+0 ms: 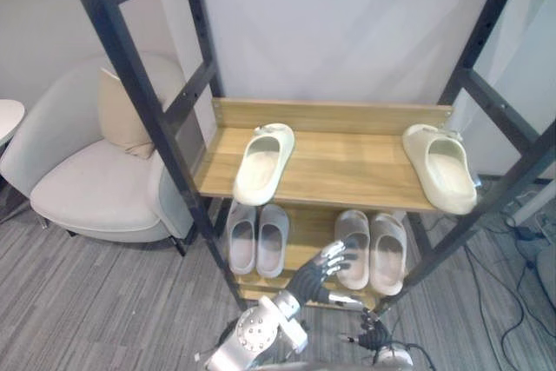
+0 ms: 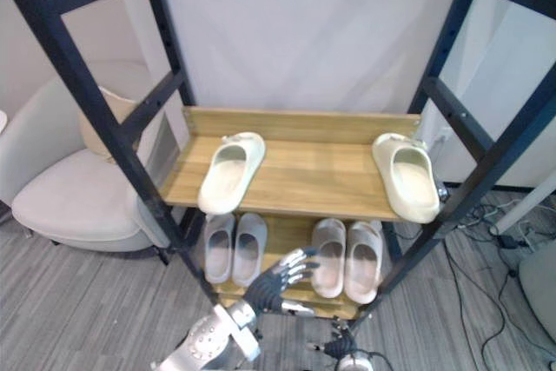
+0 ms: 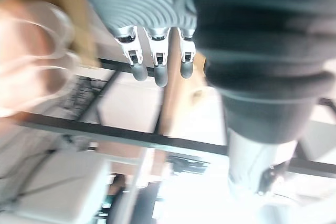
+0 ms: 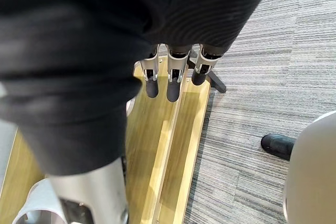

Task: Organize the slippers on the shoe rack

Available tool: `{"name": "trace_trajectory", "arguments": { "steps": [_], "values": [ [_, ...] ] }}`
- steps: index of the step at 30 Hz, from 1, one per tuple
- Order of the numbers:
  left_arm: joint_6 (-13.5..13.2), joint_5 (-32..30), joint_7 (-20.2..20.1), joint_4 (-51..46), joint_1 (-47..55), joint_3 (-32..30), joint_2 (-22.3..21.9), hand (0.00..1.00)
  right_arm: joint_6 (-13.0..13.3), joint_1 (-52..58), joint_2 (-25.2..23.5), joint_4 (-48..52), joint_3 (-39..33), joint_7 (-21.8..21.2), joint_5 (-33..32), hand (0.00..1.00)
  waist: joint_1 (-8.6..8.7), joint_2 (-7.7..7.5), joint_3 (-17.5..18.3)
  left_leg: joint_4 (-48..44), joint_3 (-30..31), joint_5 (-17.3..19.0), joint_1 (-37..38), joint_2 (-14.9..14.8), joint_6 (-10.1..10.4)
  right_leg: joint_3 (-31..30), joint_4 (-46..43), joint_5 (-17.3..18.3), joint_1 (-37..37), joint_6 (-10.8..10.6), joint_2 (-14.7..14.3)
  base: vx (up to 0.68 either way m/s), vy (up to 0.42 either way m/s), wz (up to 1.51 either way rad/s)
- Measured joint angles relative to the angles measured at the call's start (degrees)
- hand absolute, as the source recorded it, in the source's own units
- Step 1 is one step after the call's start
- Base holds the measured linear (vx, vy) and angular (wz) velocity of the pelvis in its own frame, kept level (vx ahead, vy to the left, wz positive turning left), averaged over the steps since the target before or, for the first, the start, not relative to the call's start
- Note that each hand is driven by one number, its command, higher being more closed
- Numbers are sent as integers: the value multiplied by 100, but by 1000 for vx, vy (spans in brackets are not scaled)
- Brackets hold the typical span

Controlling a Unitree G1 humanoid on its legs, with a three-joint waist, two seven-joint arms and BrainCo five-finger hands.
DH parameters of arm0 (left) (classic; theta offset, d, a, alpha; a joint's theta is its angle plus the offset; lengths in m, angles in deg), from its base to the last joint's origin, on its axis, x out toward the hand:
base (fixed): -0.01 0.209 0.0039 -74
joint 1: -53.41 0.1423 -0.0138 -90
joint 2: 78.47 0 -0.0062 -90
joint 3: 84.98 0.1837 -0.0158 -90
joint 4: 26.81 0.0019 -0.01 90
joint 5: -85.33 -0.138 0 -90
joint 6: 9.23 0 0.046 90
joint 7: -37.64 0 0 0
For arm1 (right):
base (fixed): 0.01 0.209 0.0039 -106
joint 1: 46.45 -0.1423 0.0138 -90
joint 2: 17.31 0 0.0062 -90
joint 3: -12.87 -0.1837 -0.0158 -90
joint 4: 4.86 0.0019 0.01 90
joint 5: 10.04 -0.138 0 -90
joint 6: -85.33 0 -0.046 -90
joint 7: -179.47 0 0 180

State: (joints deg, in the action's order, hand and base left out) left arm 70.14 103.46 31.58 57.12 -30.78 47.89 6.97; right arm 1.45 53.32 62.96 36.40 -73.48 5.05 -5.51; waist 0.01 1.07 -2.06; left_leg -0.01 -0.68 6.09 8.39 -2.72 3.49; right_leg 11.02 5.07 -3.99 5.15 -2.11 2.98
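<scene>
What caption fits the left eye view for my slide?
One cream foam slipper and its mate lie apart on the wooden shelf; the open left robot hand hovers below.

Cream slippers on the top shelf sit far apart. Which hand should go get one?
Probably the left hand: raised and open before the lower shelf, it is nearer the cream slippers. The right hand hangs lower down.

Bright, even light falls from above on the shoe rack (image 1: 347, 171); the cream slippers (image 1: 263, 162) throw only faint shadows on its wood. The lower shelf (image 1: 301, 256) is dimmer. Beyond my left hand (image 3: 156, 61), the background burns out to white glare. My right hand (image 4: 176, 74) looks dark against evenly lit carpet (image 4: 262, 77).
</scene>
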Motion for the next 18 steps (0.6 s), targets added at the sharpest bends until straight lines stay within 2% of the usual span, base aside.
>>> {"name": "trace_trajectory", "arguments": {
  "steps": [7, 10, 12, 18],
  "values": [
    [-41, 239, 314, -811, -418, -152, -30, 0, 0, -14, 72, -22, 112, -2, -1, 0, -4, -38, 61, -33, 7, 8, -29, -11, -14, -10, -1, 18, -8, -25, 39, -5, 1, 0],
    [-44, 233, 457, -1002, -741, -298, -178, 0, -1, -17, 98, -79, 112, -4, -2, 0, -5, -34, 91, -86, 4, 31, -50, 8, -36, -23, -2, 43, -4, -60, 67, -24, 14, -1],
    [-98, 222, 624, -1035, -1092, -543, -326, 0, -6, -22, 117, -111, 110, -17, -1, 0, -5, -41, 125, -125, 7, 61, -118, 24, -50, -25, -3, 47, -31, -69, 82, -39, 19, 1],
    [-158, 158, 958, -950, -2057, -1143, -385, 0, -16, -49, 128, -158, 109, -98, -3, 0, -3, -8, 184, -124, 28, 59, -142, 27, -51, -23, -170, 100, -127, -45, 92, 0, 2, 1]
  ]
}}
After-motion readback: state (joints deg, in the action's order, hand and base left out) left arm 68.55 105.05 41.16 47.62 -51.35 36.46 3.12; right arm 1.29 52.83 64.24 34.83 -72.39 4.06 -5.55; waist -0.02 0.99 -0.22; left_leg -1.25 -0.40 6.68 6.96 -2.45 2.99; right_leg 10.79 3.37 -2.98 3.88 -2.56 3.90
